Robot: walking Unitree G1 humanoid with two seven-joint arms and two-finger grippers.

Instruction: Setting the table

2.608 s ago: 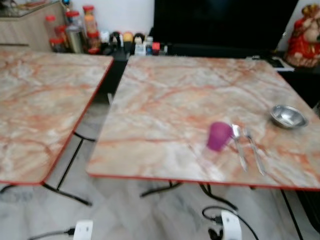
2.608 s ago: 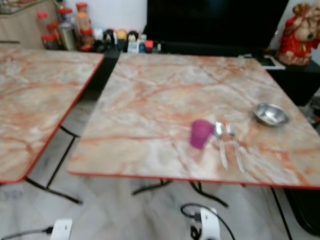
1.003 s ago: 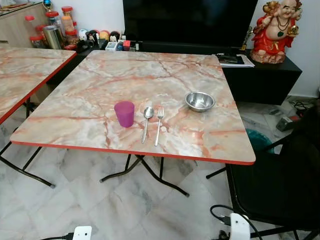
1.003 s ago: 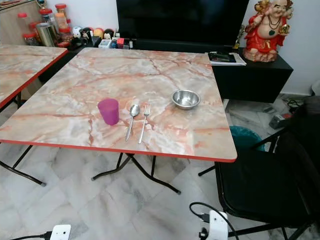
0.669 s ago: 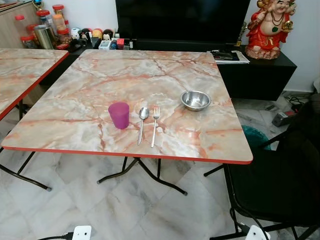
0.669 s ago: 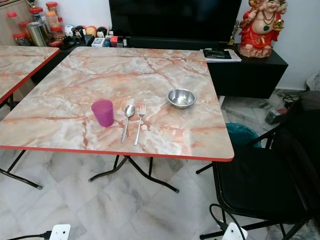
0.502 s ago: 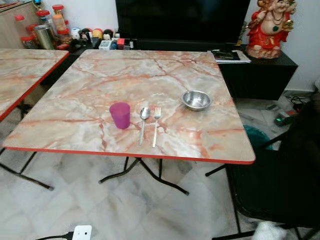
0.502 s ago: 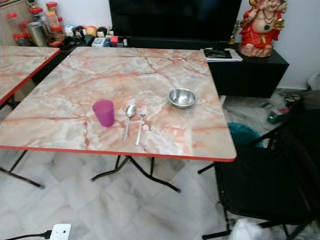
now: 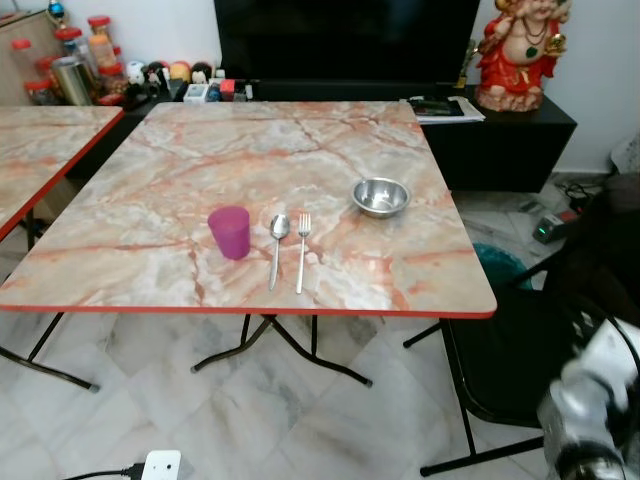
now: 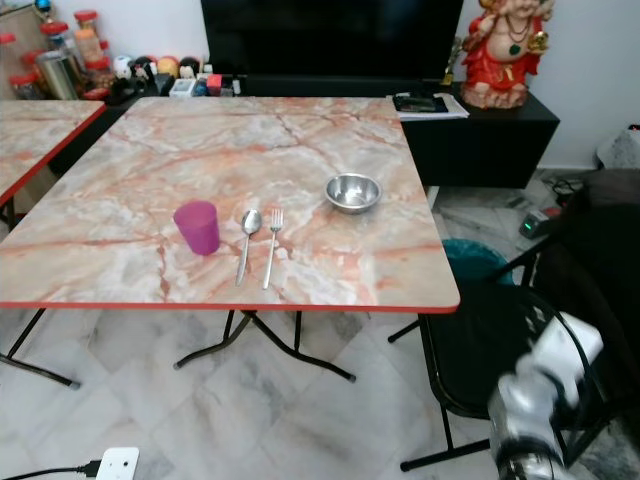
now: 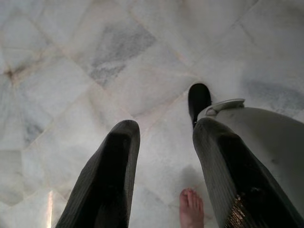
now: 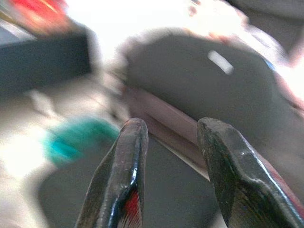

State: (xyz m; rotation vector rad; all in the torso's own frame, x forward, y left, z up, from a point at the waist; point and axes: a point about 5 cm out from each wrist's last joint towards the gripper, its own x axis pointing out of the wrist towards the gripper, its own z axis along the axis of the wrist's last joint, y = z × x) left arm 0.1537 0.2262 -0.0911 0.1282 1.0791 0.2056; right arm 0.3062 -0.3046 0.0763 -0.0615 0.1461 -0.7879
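Note:
On the marble table (image 9: 180, 160) with a red edge stand a purple cup (image 9: 230, 232), a spoon (image 9: 276, 245), a fork (image 9: 301, 252) and a steel bowl (image 9: 381, 196), all near the front half. My right arm (image 9: 592, 408) shows low at the right, beside the black chair, away from the table. In the right wrist view my right gripper (image 12: 173, 126) is open and holds nothing, with a blurred dark chair behind it. Over the pale floor tiles, my left gripper (image 11: 166, 128) hangs open and holds nothing.
A second marble table (image 9: 40, 150) stands at the left. A black chair (image 9: 500, 350) sits at the table's right front corner, with a teal bin (image 9: 497, 268) behind it. A TV console with jars and a red statue (image 9: 515, 50) lines the back. A person's bare foot (image 11: 191, 209) is near my left gripper.
The camera has shifted a little, so the table sits further left in the picture. My right arm has risen into view at the lower right. The tableware has not moved.

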